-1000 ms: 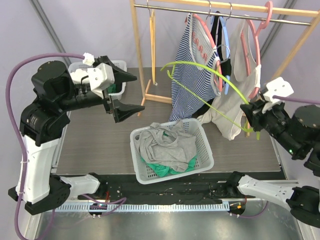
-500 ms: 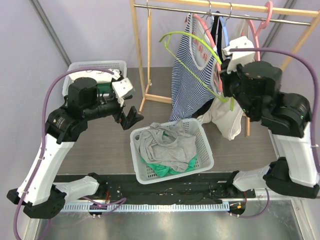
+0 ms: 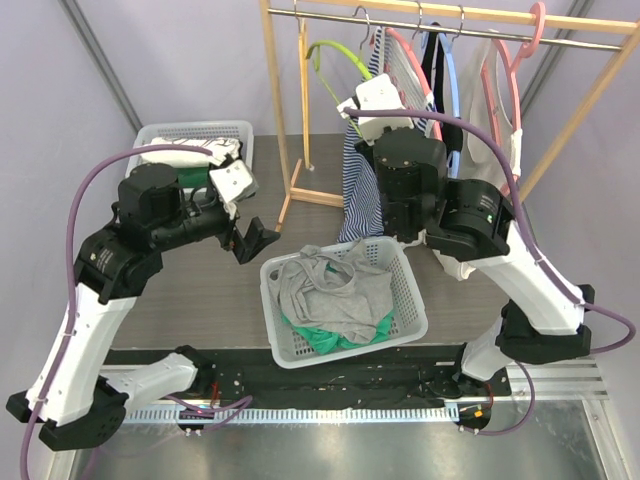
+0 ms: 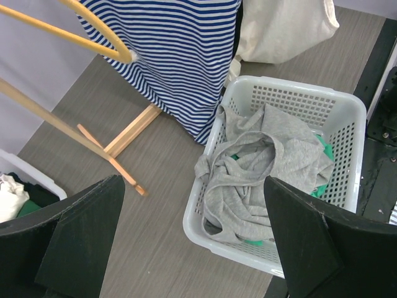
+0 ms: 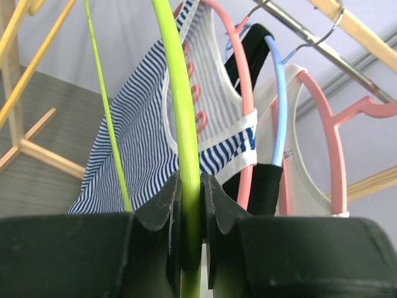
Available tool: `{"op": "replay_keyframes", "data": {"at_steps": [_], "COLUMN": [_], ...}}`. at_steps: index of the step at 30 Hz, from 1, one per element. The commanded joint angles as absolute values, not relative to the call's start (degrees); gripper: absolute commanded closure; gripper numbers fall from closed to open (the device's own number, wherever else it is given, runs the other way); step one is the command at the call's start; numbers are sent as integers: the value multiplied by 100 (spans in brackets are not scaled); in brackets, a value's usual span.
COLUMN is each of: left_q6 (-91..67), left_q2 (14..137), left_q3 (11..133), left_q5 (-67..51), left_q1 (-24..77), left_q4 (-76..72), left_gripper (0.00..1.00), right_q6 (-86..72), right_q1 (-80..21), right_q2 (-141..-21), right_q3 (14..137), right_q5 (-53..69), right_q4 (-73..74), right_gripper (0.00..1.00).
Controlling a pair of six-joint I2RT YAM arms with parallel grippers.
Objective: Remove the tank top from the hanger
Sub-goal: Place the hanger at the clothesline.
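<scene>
A grey tank top (image 3: 335, 290) lies crumpled in a white basket (image 3: 412, 287) over a green garment; it also shows in the left wrist view (image 4: 260, 167). My right gripper (image 3: 365, 108) is raised near the rack rail, shut on a bare lime-green hanger (image 3: 325, 52). In the right wrist view the jaws (image 5: 189, 189) clamp the hanger's bar (image 5: 180, 105). My left gripper (image 3: 255, 240) is open and empty, just left of the basket. In the left wrist view the left gripper (image 4: 195, 242) hovers above the basket's rim (image 4: 298, 87).
A wooden clothes rack (image 3: 300, 120) stands at the back. It holds a blue-striped tank top (image 3: 365, 170) on a pink hanger, a black garment on a blue hanger (image 3: 448, 90) and a cream top (image 3: 490, 130). A second white basket (image 3: 190, 135) with clothes sits back left.
My right arm swung from the right side up toward the left part of the rail, carrying the green hanger. My left arm drew back and lowered, its gripper still open.
</scene>
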State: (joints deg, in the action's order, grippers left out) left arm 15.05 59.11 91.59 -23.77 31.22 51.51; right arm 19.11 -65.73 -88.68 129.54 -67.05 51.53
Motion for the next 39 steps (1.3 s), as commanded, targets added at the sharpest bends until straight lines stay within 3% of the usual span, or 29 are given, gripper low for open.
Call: {"op": "replay_keyframes", "data": {"at_steps": [1,12,20,39], "left_q6": [1538,1521,1503,1687], "left_q2": [5775,5651,5616,5599], "left_q3": [9184,9290,9255,9158], "left_q5": [-2303,-2329,-2347,-2338], "left_q1": [3129,3129,3129,3129], "left_q4": [5054,5080,5071,4975], "left_gripper": [0,0,0,0], "right_q6": [2706,2523,1723,1529], "right_q1": [-6601,-6241,-5520,-5194], "right_q2": [-8903,-9237,-9325,-9826], "right_q3": [13218,13395,13342,13544], "right_q5": [-7277,-6830,-5600,-4993], "right_q4": [3964,3806,4078,4210], "right_gripper": [99,99,99,99]}}
